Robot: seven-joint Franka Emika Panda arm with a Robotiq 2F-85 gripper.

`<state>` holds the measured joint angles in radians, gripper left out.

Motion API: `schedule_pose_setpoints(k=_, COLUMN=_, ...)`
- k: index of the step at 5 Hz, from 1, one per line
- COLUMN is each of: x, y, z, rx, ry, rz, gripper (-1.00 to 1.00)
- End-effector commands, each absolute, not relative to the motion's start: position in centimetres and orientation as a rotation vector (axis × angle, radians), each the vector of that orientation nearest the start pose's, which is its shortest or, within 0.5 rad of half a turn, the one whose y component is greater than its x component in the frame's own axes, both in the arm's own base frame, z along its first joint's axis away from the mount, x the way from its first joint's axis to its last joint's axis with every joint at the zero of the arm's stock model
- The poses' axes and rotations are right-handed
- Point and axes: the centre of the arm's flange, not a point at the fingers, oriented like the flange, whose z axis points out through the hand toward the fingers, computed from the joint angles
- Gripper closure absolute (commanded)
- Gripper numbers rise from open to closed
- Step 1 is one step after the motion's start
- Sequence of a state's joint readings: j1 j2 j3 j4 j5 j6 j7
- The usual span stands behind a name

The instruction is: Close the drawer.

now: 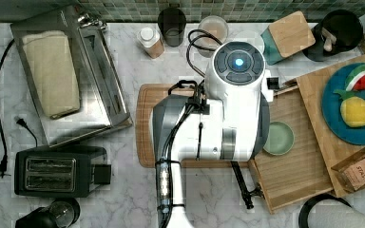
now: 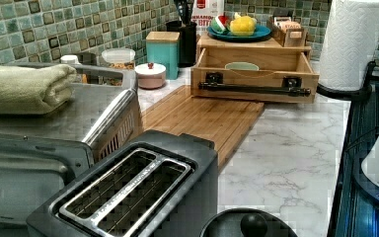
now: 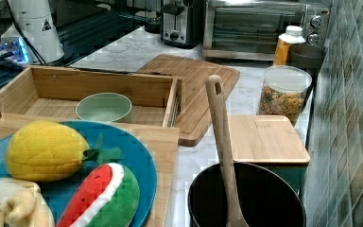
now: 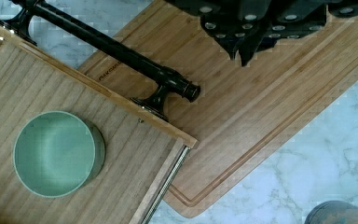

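Note:
The drawer (image 1: 294, 166) is a shallow bamboo tray, pulled out from under the wooden box top (image 1: 313, 90). Its black bar handle (image 1: 242, 187) runs across the front, also seen in the left view (image 2: 254, 89) and the wrist view (image 4: 116, 49). A pale green bowl (image 4: 53, 151) sits inside the drawer (image 4: 121, 154). My gripper (image 4: 242, 53) hangs shut and holding nothing over the cutting board (image 4: 270, 107), just past one end of the handle and apart from it. In the top view my arm (image 1: 218, 123) covers the drawer's front part.
The cutting board (image 2: 202, 118) lies directly in front of the drawer front (image 2: 256, 76). A blue plate (image 1: 342, 114) of toy fruit rests on the box top. A toaster (image 1: 57, 171), toaster oven (image 1: 71, 71) and paper towel roll (image 2: 350, 42) stand around.

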<state>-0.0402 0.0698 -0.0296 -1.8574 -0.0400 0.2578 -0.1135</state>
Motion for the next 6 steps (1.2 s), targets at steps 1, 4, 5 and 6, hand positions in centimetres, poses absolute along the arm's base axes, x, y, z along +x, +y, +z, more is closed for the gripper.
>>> schedule_pose_setpoints(k=1, x=56.8, y=-4.7, z=47.1, rx=-2.991, ry=1.155, rz=0.132, gripper=1.0)
schedule_pose_setpoints(k=4, x=54.8, y=-0.3, z=44.4, rx=-3.05, ry=0.799, rz=0.062, gripper=1.0)
schedule_pose_setpoints(k=5, x=52.6, y=2.7, z=43.4, rx=-3.088, ry=0.422, rz=-0.025, gripper=1.0)
schedule_pose_setpoints(k=6, x=51.6, y=4.4, z=42.5, rx=-3.054, ry=0.13, rz=0.042, gripper=1.0)
